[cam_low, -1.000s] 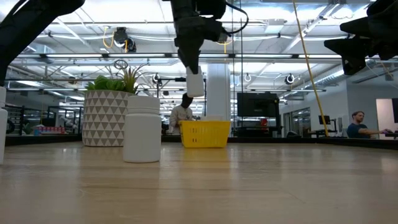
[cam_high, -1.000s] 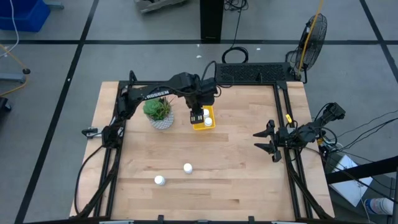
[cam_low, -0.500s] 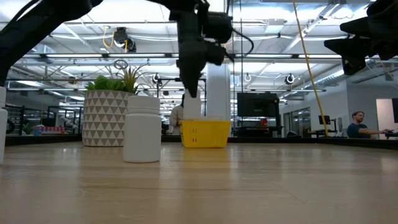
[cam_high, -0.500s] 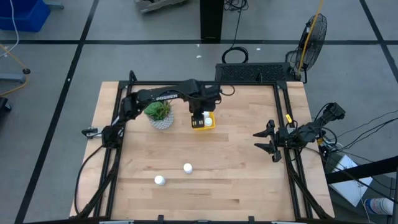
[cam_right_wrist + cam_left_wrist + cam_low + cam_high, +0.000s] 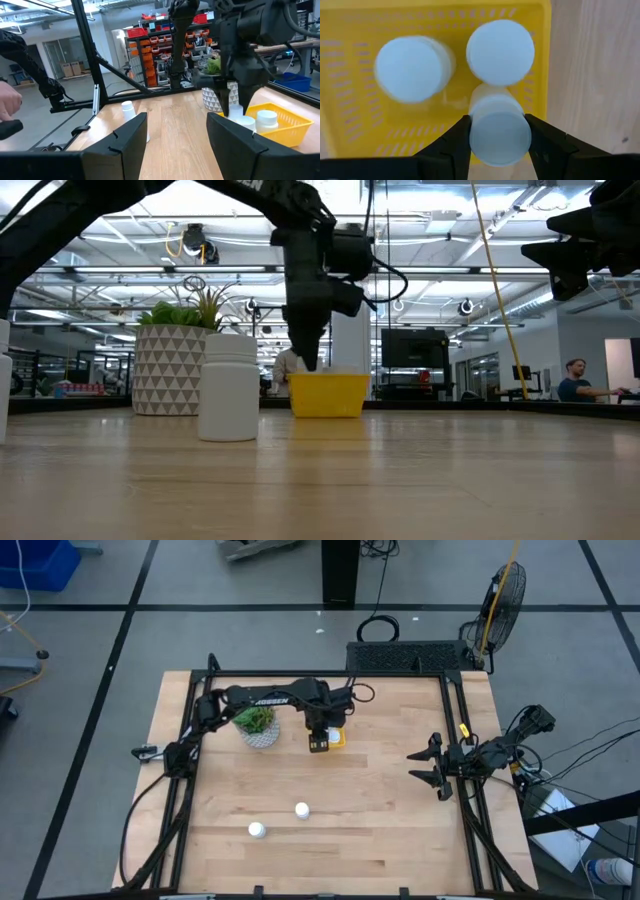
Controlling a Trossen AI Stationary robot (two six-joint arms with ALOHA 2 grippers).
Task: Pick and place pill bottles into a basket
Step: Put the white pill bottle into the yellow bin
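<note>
Since a second ago the left pincer (image 5: 319,743) has dropped from above the basket (image 5: 337,736) down into it, carrying a pill bottle (image 5: 500,131); in the left wrist view its two dark fingers (image 5: 454,142) clamp that bottle on either side, the bottle reaching down inside the yellow basket near one wall; just beyond the held bottle two more pill bottles (image 5: 500,51) stand upright in the basket, one touching or nearly touching the held one, the other (image 5: 411,68) beside it; in the low view the pincer (image 5: 306,358) meets the basket's rim (image 5: 329,394), and the held bottle is hidden behind the yellow wall; beside the basket, on the arm's side, stands a green plant in a patterned pot (image 5: 258,724); well away from the pincer, toward the desk's (image 5: 380,830) near edge, two pill bottles (image 5: 302,809) stand apart on the wood, the second (image 5: 257,830) a little farther off; the right pincer (image 5: 432,764) waits released at the desk's right edge, fingers spread.
</note>
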